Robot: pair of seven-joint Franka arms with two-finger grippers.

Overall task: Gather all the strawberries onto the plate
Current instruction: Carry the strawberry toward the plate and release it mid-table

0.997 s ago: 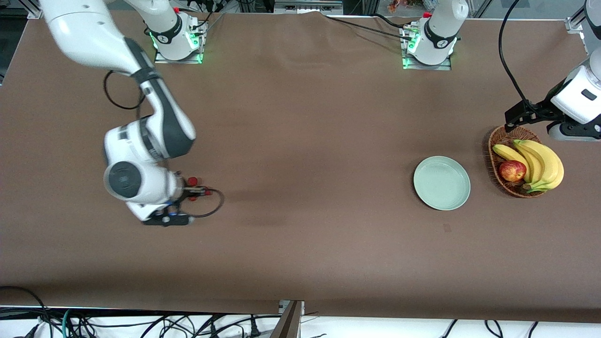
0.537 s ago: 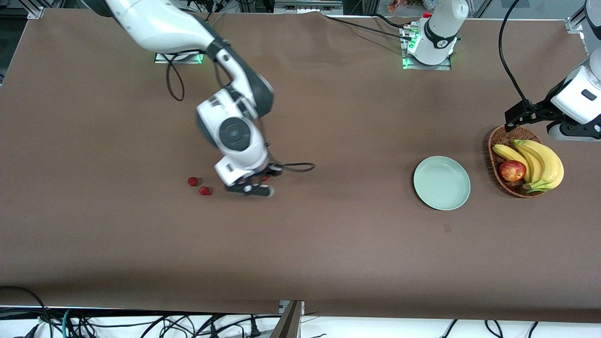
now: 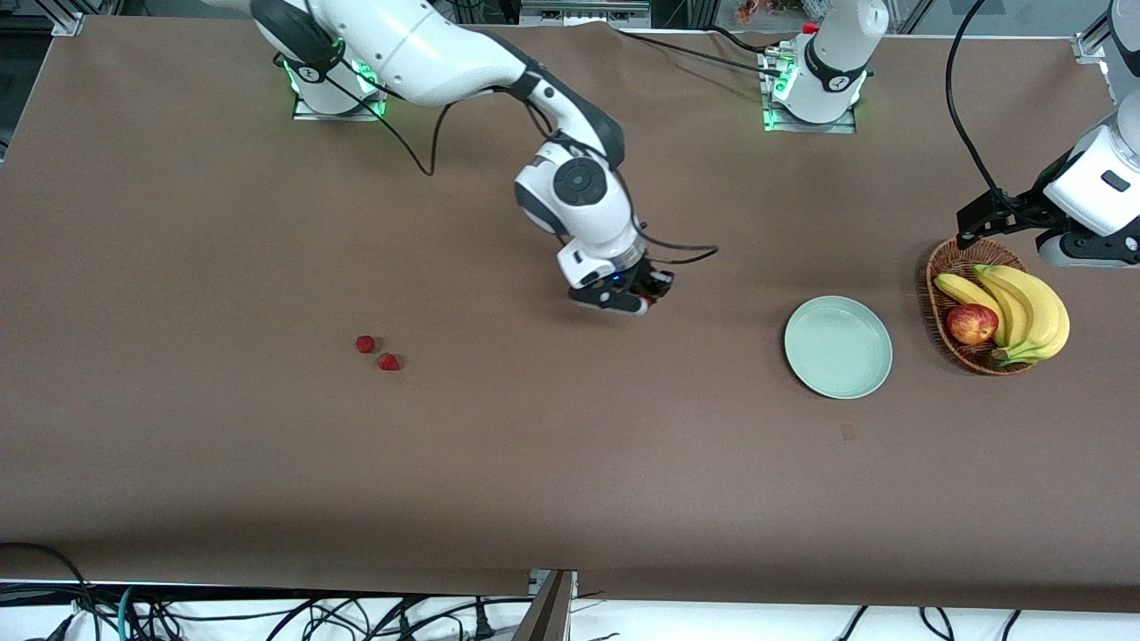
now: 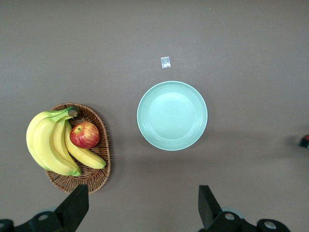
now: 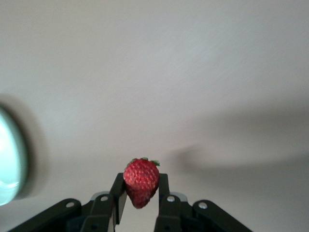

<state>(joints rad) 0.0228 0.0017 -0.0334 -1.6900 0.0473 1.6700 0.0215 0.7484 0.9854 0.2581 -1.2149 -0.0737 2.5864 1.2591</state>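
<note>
The table (image 3: pixel 570 463) is brown. A basket (image 3: pixel 946 343) sits at the left arm's end of it. In the basket are bananas (image 3: pixel 1024 312) and a red apple (image 3: pixel 972 324). The plate (image 3: pixel 838 346) is just beside the basket, toward the right arm's end, and the two do not touch. The plate has nothing in it. A small pale tag (image 4: pixel 165 62) lies on the table near the plate, a bit nearer to the front camera.

Two berries (image 3: pixel 366 344) lie close together on the table, well apart from the plate, toward the right arm's end. One is a bit nearer to the front camera than the other. No thing lies on the table between them and the plate.

The right gripper (image 3: pixel 653 289) is up over the bare table, between the two berries and the plate. Its fingers are closed on a third berry (image 5: pixel 141 181), which sits between the fingers (image 5: pixel 119 193) with its green top up.

The left gripper (image 4: pixel 143 205) waits high over the table by the basket and plate. Its fingers are wide apart and hold nothing.
</note>
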